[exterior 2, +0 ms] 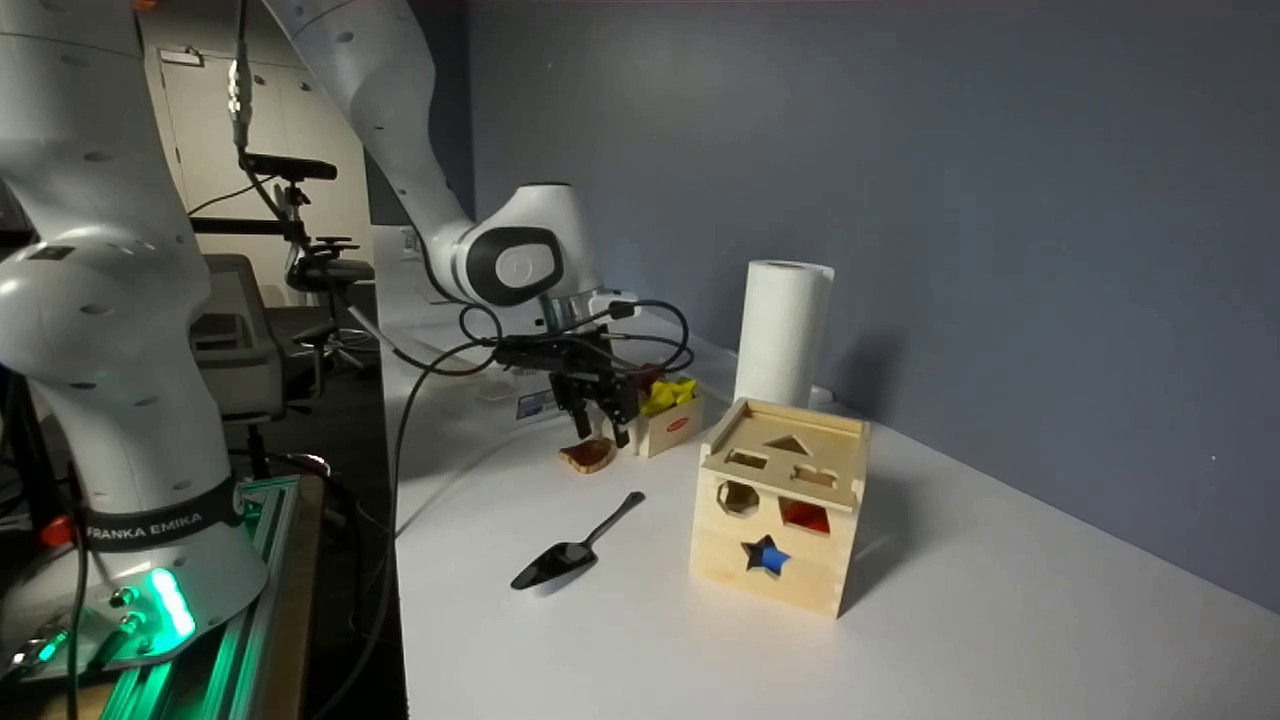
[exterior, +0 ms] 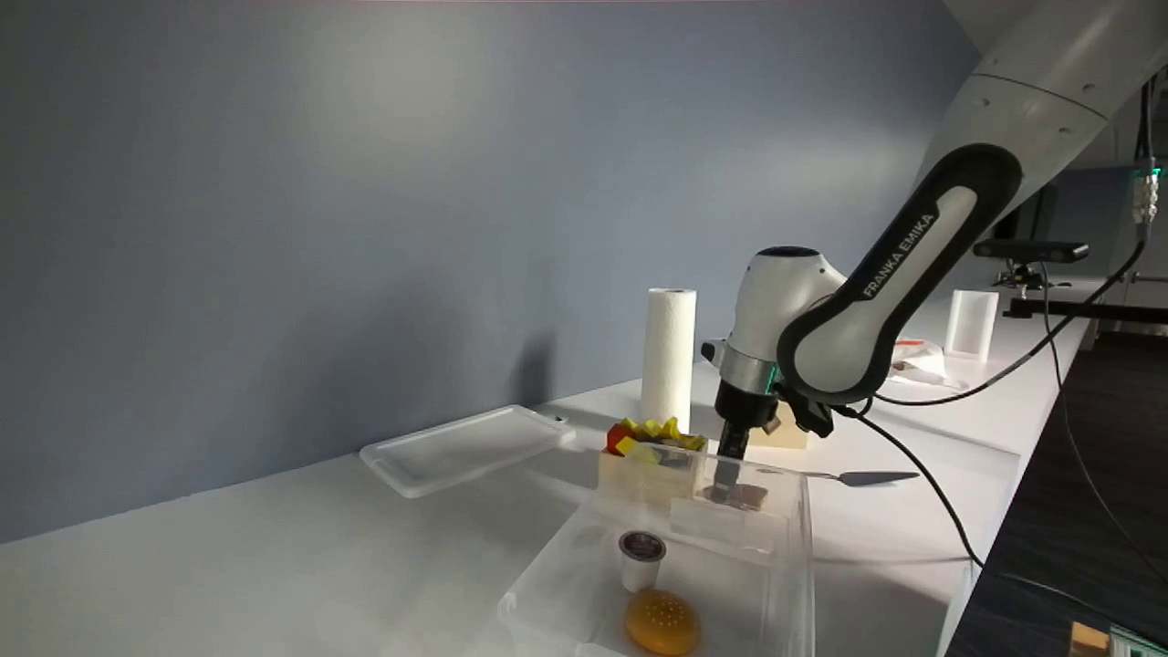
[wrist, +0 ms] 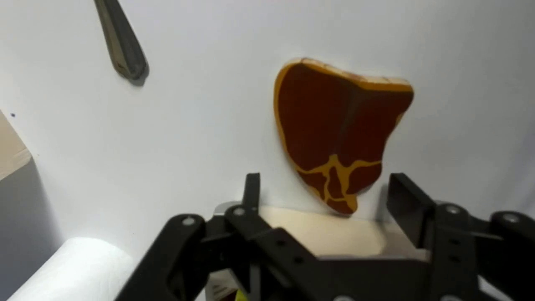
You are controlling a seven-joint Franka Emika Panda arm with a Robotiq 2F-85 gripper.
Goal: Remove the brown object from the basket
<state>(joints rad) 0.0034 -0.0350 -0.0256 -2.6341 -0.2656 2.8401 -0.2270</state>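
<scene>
The brown object (wrist: 330, 121) is a dark reddish-brown steak piece with tan edges and markings. It lies flat on the white table, outside the basket, in an exterior view (exterior 2: 590, 458). It also shows through the clear plastic in an exterior view (exterior: 751, 497). The basket (exterior: 807, 584) is a clear plastic tub holding a small cup with a dark lid (exterior: 641, 558) and an orange-yellow bun (exterior: 663, 624). My gripper (wrist: 324, 177) is open and empty, pointing down close over the brown object. In the wrist view its fingertips (exterior 2: 601, 437) appear on either side of the narrow end.
A cream box of colourful fruit (exterior 2: 672, 426) stands beside the gripper. A paper towel roll (exterior: 669, 356) stands near the wall. A wooden shape box (exterior 2: 780, 510) and a black cake server (exterior 2: 560, 558) are nearby. A flat clear tray (exterior: 465, 449) lies by the wall.
</scene>
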